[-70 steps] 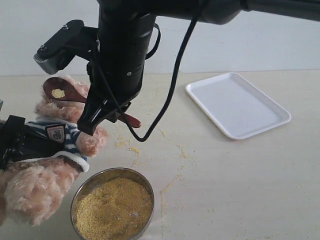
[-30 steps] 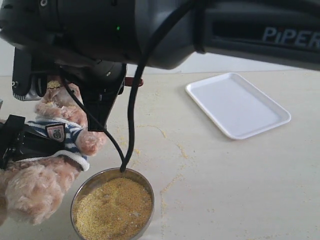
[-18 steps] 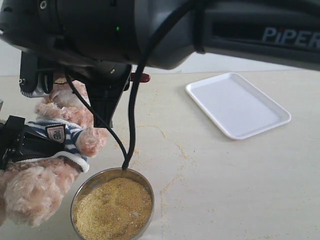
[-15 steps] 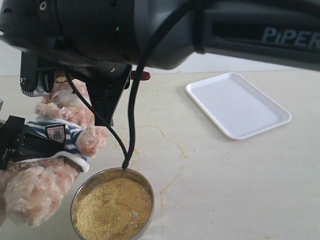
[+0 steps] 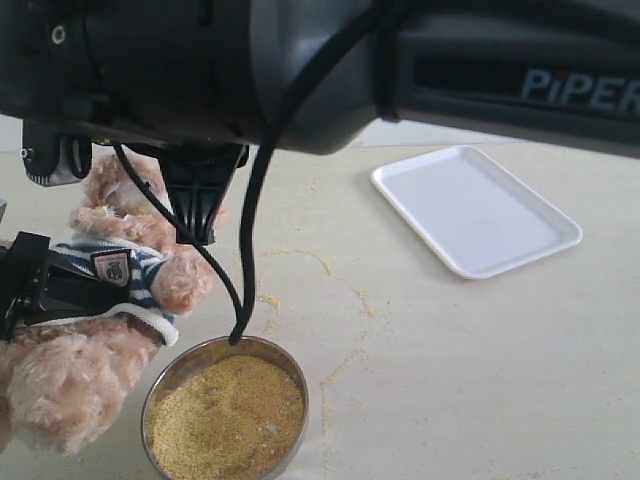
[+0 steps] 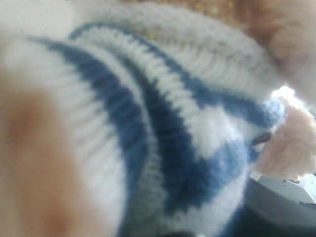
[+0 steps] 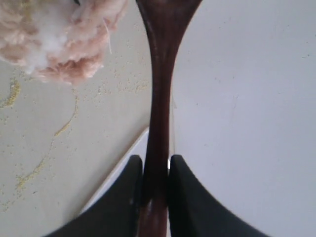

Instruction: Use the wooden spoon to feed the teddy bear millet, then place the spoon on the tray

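Note:
The teddy bear (image 5: pixel 110 270) sits at the left in its striped shirt (image 6: pixel 163 128). My left gripper (image 5: pixel 35 285) is shut across the bear's body; its fingers are hidden in the left wrist view. My right gripper (image 7: pixel 155 160) is shut on the wooden spoon's slim handle (image 7: pixel 159 98). The spoon's bowl runs out of the frame beside the bear's fur (image 7: pixel 64 39). In the exterior view my right arm (image 5: pixel 300 60) hides the spoon. Millet (image 5: pixel 228 415) fills a round steel bowl (image 5: pixel 160 385). The white tray (image 5: pixel 475 208) lies empty at the back right.
Loose millet specks (image 5: pixel 345 295) trail across the beige table between the bowl and the tray, and more grains (image 7: pixel 29 173) show under the spoon. The right arm's black cable (image 5: pixel 245 290) hangs down to the bowl's rim.
My right arm has moved up and nearer the camera. The spoon's handle tip, seen behind the arm half a second ago, is now hidden. The bear, bowl and tray have not moved.

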### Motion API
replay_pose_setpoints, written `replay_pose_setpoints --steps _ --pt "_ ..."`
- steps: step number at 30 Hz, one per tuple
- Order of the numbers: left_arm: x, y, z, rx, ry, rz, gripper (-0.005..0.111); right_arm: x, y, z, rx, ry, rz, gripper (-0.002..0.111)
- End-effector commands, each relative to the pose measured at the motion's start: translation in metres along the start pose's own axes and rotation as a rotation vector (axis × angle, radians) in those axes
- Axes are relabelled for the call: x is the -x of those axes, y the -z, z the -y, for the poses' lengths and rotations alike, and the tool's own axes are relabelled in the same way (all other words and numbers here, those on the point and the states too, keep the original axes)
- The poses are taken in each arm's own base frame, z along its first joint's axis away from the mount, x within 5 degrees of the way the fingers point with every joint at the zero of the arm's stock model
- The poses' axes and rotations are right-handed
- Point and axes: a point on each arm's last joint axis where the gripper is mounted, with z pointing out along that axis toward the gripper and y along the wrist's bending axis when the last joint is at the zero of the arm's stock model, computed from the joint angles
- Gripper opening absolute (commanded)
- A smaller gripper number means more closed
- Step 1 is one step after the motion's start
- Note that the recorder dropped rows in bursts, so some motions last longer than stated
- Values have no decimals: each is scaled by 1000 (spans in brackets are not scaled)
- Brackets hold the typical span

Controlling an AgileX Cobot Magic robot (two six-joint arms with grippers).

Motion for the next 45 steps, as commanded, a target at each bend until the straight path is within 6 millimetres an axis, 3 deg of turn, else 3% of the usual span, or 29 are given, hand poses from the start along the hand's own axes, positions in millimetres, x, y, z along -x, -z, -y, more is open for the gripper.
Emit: replay_pose_setpoints --steps 1,11,18,22,26,31,37,40,45 --pt "-2 1 6 -31 -13 -6 5 2 2 2 -17 -38 26 0" --pt "-1 1 6 -34 -5 -1 5 -9 -17 -27 -35 -18 -52 0" --pt "0 1 5 -27 0 16 5 1 -13 -37 -28 -66 30 0" --pt "0 1 6 -27 1 18 5 1 -10 -38 -25 -177 21 0" --pt "1 1 5 -26 0 20 5 -3 -10 -39 -19 -175 -23 0" --pt "1 1 6 -32 0 22 5 -7 5 -22 -44 -346 30 0" --pt "1 1 6 -32 0 22 5 -16 29 1 -37 -407 114 0" --pt "1 1 6 -30 0 23 5 -28 29 8 62 -453 97 0" --pt "2 1 6 -35 6 33 5 -64 17 26 339 -580 26 0"
